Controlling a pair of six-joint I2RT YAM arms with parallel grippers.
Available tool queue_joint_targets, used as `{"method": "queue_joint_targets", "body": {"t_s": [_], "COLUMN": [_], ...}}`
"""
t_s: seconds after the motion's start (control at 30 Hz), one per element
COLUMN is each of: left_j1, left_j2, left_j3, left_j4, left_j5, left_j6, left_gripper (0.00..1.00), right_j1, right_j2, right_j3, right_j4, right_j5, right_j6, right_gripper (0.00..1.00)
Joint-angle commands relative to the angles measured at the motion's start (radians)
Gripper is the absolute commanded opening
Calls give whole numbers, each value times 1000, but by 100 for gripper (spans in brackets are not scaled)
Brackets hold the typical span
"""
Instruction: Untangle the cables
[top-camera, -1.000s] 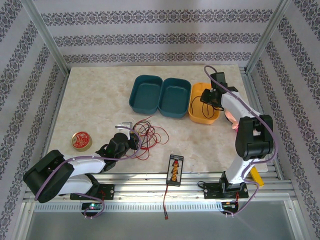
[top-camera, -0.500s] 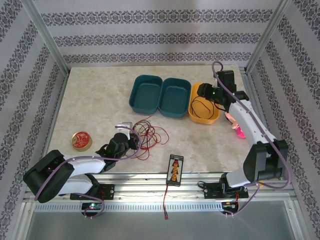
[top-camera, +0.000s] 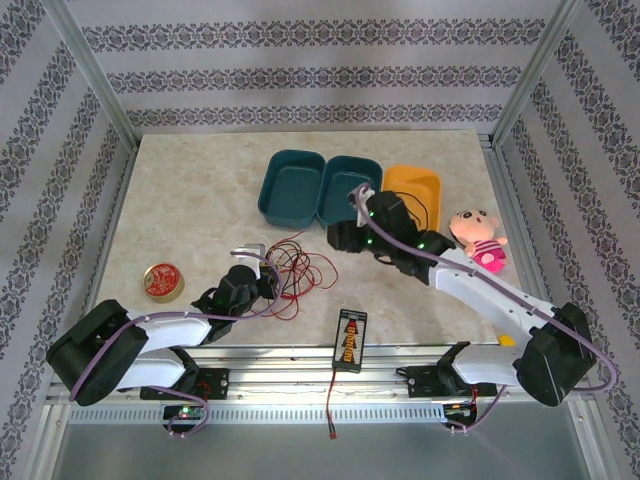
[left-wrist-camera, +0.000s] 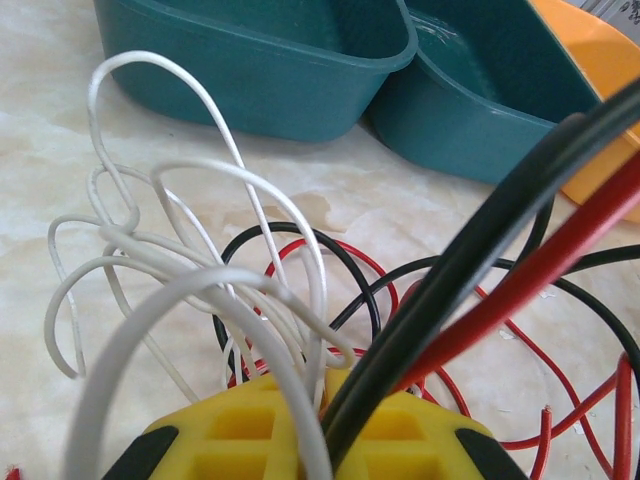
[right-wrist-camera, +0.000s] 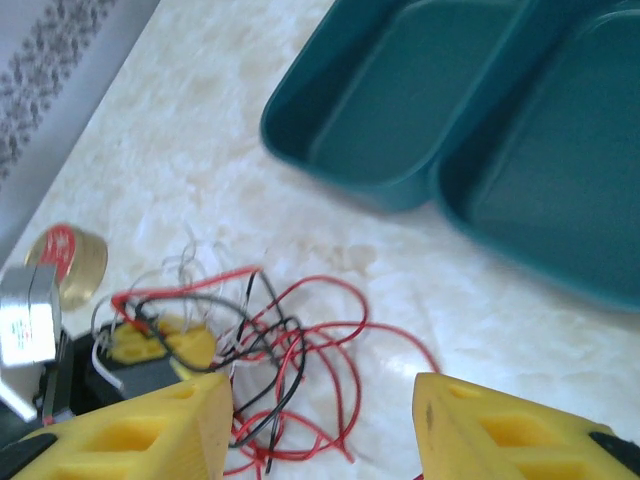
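Lying outside both teal bins (top-camera: 291, 192), cables (top-camera: 300, 268) in left pincer (top-camera: 265, 282)

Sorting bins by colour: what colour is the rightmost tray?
Orange-yellow; the tray shows best in the top external view.

Right hand (right-wrist-camera: 320, 397) swung from orange bin (top-camera: 415, 180) toward the cables (top-camera: 297, 270).

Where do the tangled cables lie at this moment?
In the top view the cables lie on the table left of centre, just on the near side of the left teal tray; the left pincer grips their left edge.
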Motion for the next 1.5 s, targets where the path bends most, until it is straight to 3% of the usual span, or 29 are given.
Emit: {"method": "queue_joint_targets", "body": {"t_s": [0.0,0.43,0.83,1.17,1.37,1.47], "left_j1": [17,19,22,23,23,25], "left_j2": [-3,9,12,25,27,29], "left_j3": [28,39,40,47,42,41], "left_j4": [-18,-31,-36,-24,-13,-11], "left_j5": [9,11,23,37,43,41], "left_j6": [-3,-4,-6,-5,-11,-10], "left_gripper": [10,10,10,10,10,10], "right_j1": [73,176,198,198,198,196], "right_j2": [9,104,141,214,263,265], "right_j3": [-35,-26,-2,45,88,100], "right_j4": [104,205,209,224,224,218], "right_j5": [106,78,56,55,54,68], "right_j6": [11,-6,-24,-41,-47,-50], "right_gripper": [51,52,52,46,31,15]}}
